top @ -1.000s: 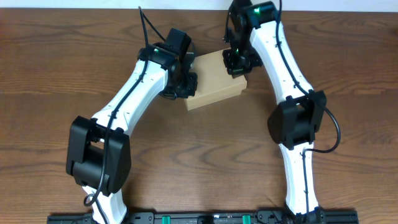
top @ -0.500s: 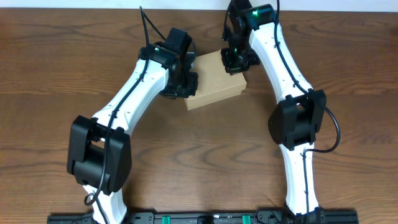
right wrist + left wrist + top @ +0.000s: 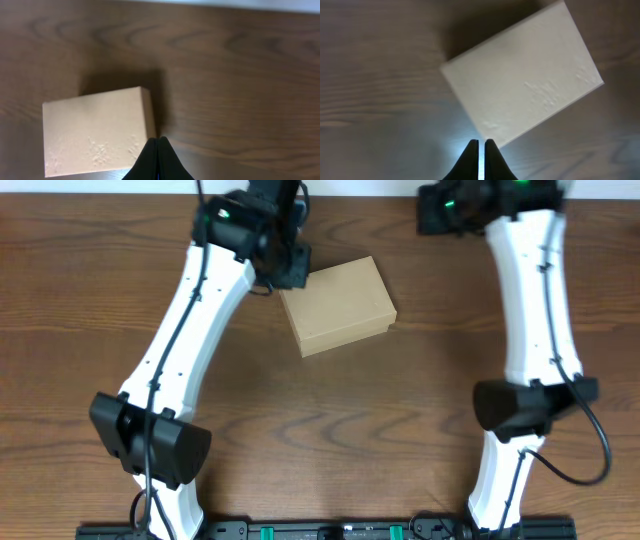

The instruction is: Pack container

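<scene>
Jaws of the left gripper (image 3: 481, 144) pressed nearly together, only a thin bright slit between the two dark fingers (image 3: 470, 161), nothing pinched. Jaws of the right gripper (image 3: 157, 140) pressed fully together into one dark point, also with nothing between them.

On the table (image 3: 400, 430), the container (image 3: 338, 306), flap lid down and flat, touched by neither gripper. From overhead, placed toward 12 o'clock from the table's middle and turned a little, long sides running about from 8 o'clock to 2 o'clock. Plain tan top, with some small rough dents on part of it, clear in both wrist views. Dark shadow on the wood beside it at about 12 o'clock in both wrist views.

In the left wrist view, the container at 1 o'clock from the fingertips, its nearest edge just beside them in the picture; height above it not possible to tell. In the right wrist view, the container at 9 o'clock from the fingertips, one lower corner close to them.

From overhead, black wrist of the left arm (image 3: 200, 310) at 10 o'clock from the container, just beside its corner. Wrist of the right arm (image 3: 535, 290) at 2 o'clock, well apart, at the picture's top edge. Both arms white with black joints, mounted on a black rail (image 3: 330, 530) at 6 o'clock.
</scene>
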You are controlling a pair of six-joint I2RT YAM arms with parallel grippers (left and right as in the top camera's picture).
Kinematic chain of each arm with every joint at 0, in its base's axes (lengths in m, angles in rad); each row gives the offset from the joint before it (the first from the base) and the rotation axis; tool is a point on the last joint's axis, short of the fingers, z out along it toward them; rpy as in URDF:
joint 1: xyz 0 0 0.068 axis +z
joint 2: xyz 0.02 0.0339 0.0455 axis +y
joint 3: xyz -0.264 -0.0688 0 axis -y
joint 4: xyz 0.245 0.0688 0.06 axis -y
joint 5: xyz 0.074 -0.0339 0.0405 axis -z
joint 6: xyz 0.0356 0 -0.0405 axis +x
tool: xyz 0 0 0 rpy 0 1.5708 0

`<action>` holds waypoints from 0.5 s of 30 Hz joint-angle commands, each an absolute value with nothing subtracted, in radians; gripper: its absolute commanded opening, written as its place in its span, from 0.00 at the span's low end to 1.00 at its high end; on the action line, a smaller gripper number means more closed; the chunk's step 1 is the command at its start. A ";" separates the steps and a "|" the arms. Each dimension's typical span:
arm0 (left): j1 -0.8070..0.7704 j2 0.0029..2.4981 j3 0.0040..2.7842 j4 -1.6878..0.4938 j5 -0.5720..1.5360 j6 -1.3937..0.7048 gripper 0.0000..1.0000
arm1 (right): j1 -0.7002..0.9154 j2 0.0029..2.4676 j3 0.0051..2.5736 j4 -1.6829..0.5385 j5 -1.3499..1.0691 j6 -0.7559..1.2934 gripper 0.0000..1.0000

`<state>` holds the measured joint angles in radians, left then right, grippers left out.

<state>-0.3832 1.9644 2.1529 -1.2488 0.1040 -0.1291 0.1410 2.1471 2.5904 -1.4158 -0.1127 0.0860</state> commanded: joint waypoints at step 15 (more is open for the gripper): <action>-0.104 1.894 2.558 -1.355 -0.056 -0.022 0.70 | 0.026 1.915 2.597 -1.212 -0.101 -0.006 0.31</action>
<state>-0.1463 1.9533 2.5000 -1.3754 -0.0231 -0.0494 0.0246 2.0045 2.5896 -1.2514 -0.1020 0.0502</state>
